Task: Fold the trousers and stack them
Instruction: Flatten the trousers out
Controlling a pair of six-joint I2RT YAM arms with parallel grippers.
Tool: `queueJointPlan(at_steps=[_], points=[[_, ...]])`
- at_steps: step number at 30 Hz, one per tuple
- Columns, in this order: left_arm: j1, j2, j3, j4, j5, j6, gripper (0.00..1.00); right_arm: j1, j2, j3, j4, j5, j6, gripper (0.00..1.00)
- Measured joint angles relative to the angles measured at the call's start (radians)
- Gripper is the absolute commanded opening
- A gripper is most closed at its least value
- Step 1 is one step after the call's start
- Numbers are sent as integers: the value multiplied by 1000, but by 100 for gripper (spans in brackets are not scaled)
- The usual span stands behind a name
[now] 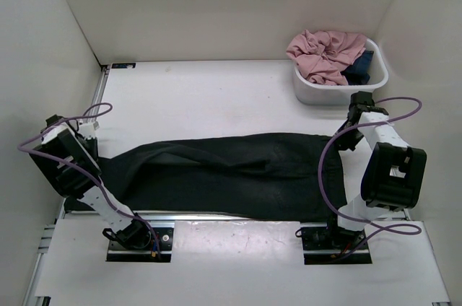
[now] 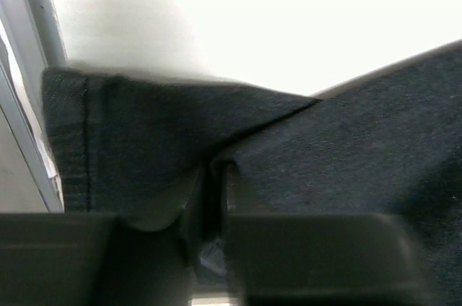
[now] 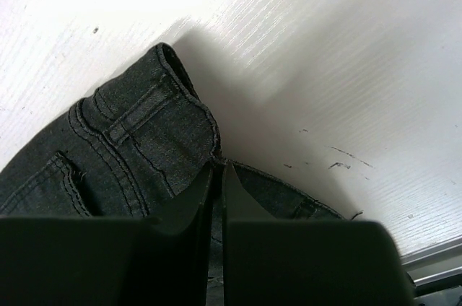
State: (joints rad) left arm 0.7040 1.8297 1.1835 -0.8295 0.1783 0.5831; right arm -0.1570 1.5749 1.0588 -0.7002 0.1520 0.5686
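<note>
Though overhead hides it, left tool (image 2: 215,170) seemingly pinches trousers (image 1: 231,172) hem, right tool (image 3: 218,167) clamped on waistband.

The left arm (image 1: 65,162) and right arm (image 1: 379,129) were built of white links and boxy black housings, each trailing a looping purple cable (image 1: 320,169), mounted on a black base (image 1: 137,237) and ending in a hand (image 3: 217,176) with dark, flat-sided fingers (image 3: 242,208).

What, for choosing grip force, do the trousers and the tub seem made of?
The trousers: seemingly black denim, matte; heavy stitched seams, belt loop and pocket show at the waist. The tub: likely plastic, white, smooth, faintly glossy; rounded moulded rim.
</note>
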Motion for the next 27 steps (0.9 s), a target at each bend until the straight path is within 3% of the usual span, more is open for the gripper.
queueJointPlan(at_steps=[1,7,15,18,22,27], points=[[0,-2,-1,-8,-7,5,14,0,1,1,0,-1,0,0],[-9,-3,59,-79,-33,14,14,0,12,19,-13,-8,0,0],[-130,-2,552,-105,-47,4,14,-19,91,274,-87,-76,-1,0],[-163,-19,636,-74,-35,6,14,-35,75,307,-64,-99,-2,0],[-163,-124,471,-6,-34,45,14,-69,-7,190,-19,-125,-6,0],[-132,-385,31,103,-64,149,14,-126,-151,-56,42,-158,-17,0]])
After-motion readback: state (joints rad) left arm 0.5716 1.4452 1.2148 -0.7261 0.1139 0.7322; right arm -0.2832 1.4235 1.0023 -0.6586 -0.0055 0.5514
